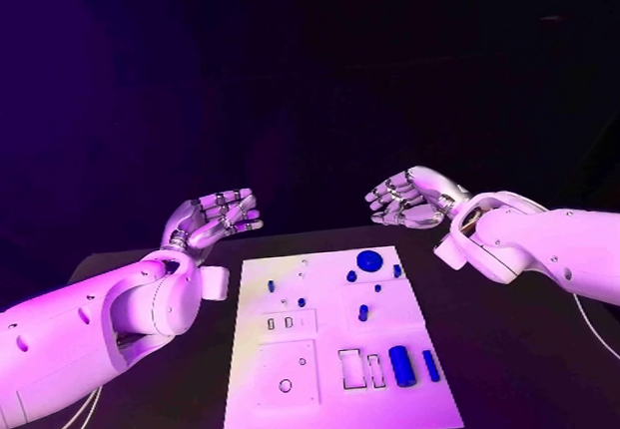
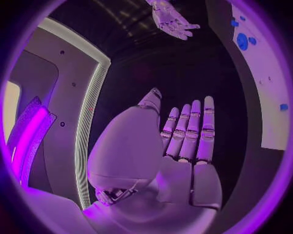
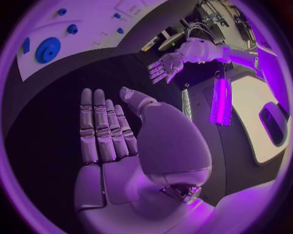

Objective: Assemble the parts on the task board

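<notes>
Nearest in the head view, the task board lies flat on the black table, with a blue cylinder and a thinner blue pin at its near right and a blue disc at its far end; beyond that far edge my left hand and right hand hover apart, both empty. From the left wrist, my fingers stand straight, side by side, holding nothing, the board off to one side. From the right wrist, my fingers are likewise straight and together, empty, the disc on the board beyond them
</notes>
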You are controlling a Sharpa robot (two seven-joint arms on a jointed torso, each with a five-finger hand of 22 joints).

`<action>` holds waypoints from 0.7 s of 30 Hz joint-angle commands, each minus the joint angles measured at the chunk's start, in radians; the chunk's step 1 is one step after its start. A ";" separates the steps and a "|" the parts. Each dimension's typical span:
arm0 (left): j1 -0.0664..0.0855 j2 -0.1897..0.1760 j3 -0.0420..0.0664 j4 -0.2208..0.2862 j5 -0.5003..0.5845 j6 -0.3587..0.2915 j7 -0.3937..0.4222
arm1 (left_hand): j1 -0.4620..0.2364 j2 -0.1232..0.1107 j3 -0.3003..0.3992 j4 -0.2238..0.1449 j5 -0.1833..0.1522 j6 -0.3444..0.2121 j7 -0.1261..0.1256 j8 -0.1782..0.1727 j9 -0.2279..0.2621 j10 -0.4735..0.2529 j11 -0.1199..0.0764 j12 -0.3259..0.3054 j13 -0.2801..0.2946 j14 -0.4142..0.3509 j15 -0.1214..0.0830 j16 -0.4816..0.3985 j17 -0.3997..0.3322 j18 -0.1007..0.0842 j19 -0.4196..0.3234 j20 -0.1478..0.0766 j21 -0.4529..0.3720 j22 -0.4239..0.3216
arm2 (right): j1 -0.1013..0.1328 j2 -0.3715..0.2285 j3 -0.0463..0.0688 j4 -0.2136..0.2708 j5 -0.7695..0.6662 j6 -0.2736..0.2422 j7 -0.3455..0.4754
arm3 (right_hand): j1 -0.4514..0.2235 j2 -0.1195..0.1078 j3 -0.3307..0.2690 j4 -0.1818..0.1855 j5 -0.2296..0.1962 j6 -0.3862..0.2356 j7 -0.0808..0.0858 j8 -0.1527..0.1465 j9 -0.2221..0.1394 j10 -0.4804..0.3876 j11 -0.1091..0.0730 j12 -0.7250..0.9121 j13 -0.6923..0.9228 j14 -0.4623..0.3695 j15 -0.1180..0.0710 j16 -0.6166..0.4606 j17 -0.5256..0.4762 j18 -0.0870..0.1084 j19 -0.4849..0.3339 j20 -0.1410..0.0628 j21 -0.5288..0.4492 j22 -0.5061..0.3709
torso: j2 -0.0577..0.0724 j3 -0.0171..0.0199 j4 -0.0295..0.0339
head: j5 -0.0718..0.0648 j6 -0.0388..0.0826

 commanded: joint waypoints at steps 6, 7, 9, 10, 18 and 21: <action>0.005 -0.034 0.003 0.074 -0.044 0.077 -0.018 | 0.007 -0.010 -0.004 -0.009 -0.004 0.005 0.045 0.007 0.002 0.017 -0.004 -0.019 0.000 0.030 -0.012 0.043 0.042 0.009 0.057 -0.020 0.059 0.026 | 0.015 -0.007 0.001 0.031 -0.436 0.097 -0.182 | -0.039 -0.059 0.029 0.013 0.032 0.123 -0.043 -0.021 0.003 0.147 -0.065 -0.012 0.003 0.309 -0.092 0.378 0.320 0.019 0.122 -0.094 0.429 0.293 | 0.041 -0.0079 0.0241 | -0.024 -0.005; 0.005 -0.039 0.003 0.084 -0.047 0.089 -0.018 | 0.005 -0.013 -0.006 -0.008 -0.004 0.002 0.044 0.006 0.001 0.016 -0.004 -0.020 -0.001 0.027 -0.012 0.044 0.045 0.009 0.058 -0.021 0.062 0.027 | 0.015 -0.009 0.001 0.037 -0.467 0.104 -0.195 | -0.047 -0.072 0.034 0.023 0.042 0.124 -0.048 -0.024 0.005 0.143 -0.065 -0.012 0.003 0.308 -0.091 0.423 0.354 0.018 0.129 -0.095 0.457 0.325 | 0.045 -0.0093 0.0268 | -0.028 -0.005; 0.005 -0.045 0.003 0.100 -0.052 0.102 -0.019 | 0.003 -0.019 -0.009 -0.007 -0.001 -0.005 0.044 0.005 0.001 0.015 -0.003 -0.024 -0.001 0.016 -0.010 0.043 0.049 0.007 0.055 -0.021 0.065 0.029 | 0.016 -0.010 0.001 0.044 -0.506 0.114 -0.213 | -0.052 -0.083 0.039 0.038 0.041 0.124 -0.049 -0.027 0.009 0.136 -0.069 -0.010 0.003 0.313 -0.089 0.494 0.401 -0.003 0.187 -0.096 0.567 0.466 | 0.052 -0.0117 0.0312 | -0.036 -0.007; 0.005 -0.049 0.003 0.110 -0.055 0.108 -0.019 | 0.003 -0.019 -0.009 -0.007 -0.001 -0.004 0.044 0.005 0.001 0.015 -0.003 -0.024 -0.001 0.014 -0.010 0.043 0.049 0.007 0.055 -0.021 0.065 0.029 | 0.016 -0.011 0.001 0.048 -0.526 0.119 -0.223 | -0.054 -0.088 0.039 0.043 0.036 0.123 -0.052 -0.028 0.011 0.132 -0.066 -0.012 0.003 0.317 -0.089 0.536 0.436 -0.012 0.208 -0.095 0.608 0.521 | 0.056 -0.0127 0.0330 | -0.038 -0.007; 0.005 -0.077 0.004 0.161 -0.074 0.126 -0.019 | 0.017 -0.017 0.001 -0.016 0.001 0.017 0.040 0.017 0.007 0.035 -0.010 -0.023 0.001 0.030 -0.020 0.075 0.081 0.008 0.072 -0.030 0.101 0.047 | 0.011 -0.004 0.000 0.067 -0.677 0.144 -0.300 | -0.042 -0.109 0.058 0.084 0.020 0.121 -0.061 -0.030 0.032 0.135 -0.069 -0.011 0.003 0.340 -0.087 0.934 0.815 -0.069 0.348 -0.093 0.897 0.904 | 0.074 -0.0148 0.0432 | -0.048 -0.011; 0.005 -0.083 0.004 0.169 -0.076 0.125 -0.019 | 0.017 -0.017 0.002 -0.016 0.001 0.019 0.040 0.019 0.008 0.039 -0.011 -0.023 0.001 0.031 -0.021 0.080 0.086 0.008 0.074 -0.032 0.107 0.050 | 0.004 0.002 0.000 0.066 -0.711 0.148 -0.323 | -0.039 -0.114 0.063 0.092 0.019 0.119 -0.062 -0.029 0.038 0.135 -0.070 -0.011 0.003 0.347 -0.088 1.001 0.885 -0.081 0.377 -0.091 0.951 0.979 | 0.081 -0.0155 0.0467 | -0.051 -0.010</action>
